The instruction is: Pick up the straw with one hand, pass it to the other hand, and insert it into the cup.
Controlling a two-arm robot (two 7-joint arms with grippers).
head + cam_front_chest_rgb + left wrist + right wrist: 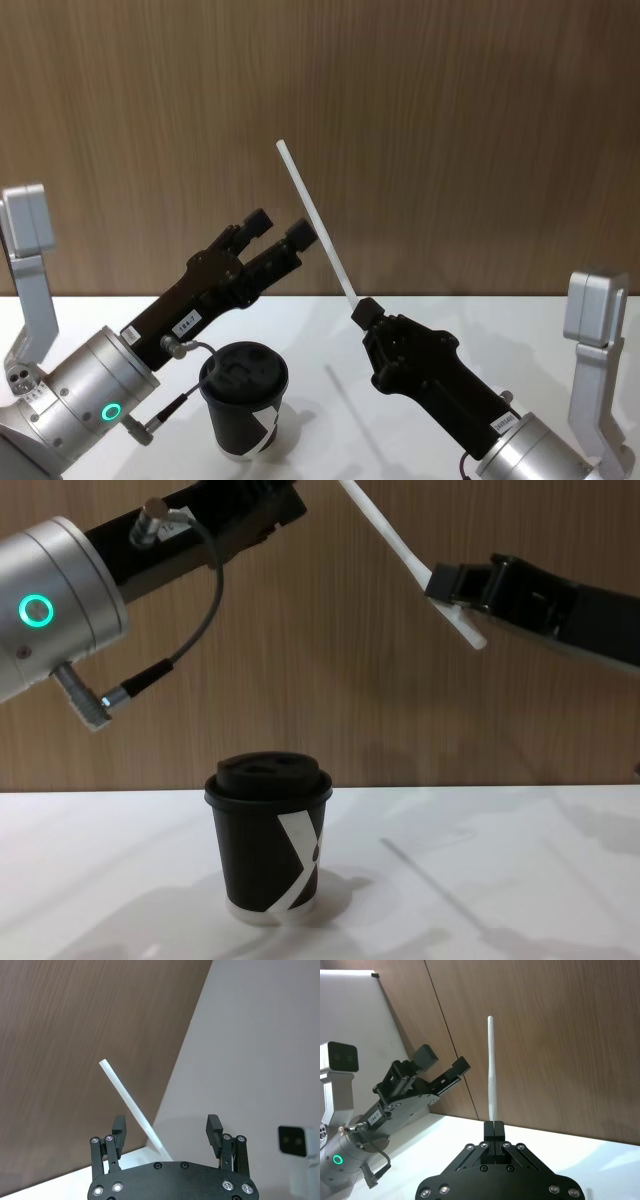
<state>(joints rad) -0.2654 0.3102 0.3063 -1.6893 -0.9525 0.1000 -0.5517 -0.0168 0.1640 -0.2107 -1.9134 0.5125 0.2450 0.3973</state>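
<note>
Right claw (362, 310): I see it clenched on the straw (317, 222) near its lower end, held in the air; the straw slants up toward my left.
Left claw (278, 228): spread wide and raised above the cup; in its wrist view the straw shows between the fingers (119, 1130), touching neither.
Cup (268, 850): upright on the table, lid on.
Table (520, 880): white.
Wall (430, 100): brown wood panelling behind.

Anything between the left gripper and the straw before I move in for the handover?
Nothing visible. The left gripper, fingers open, faces the straw with bare air between; the right gripper holds its lower end, and the cup stands below.
</note>
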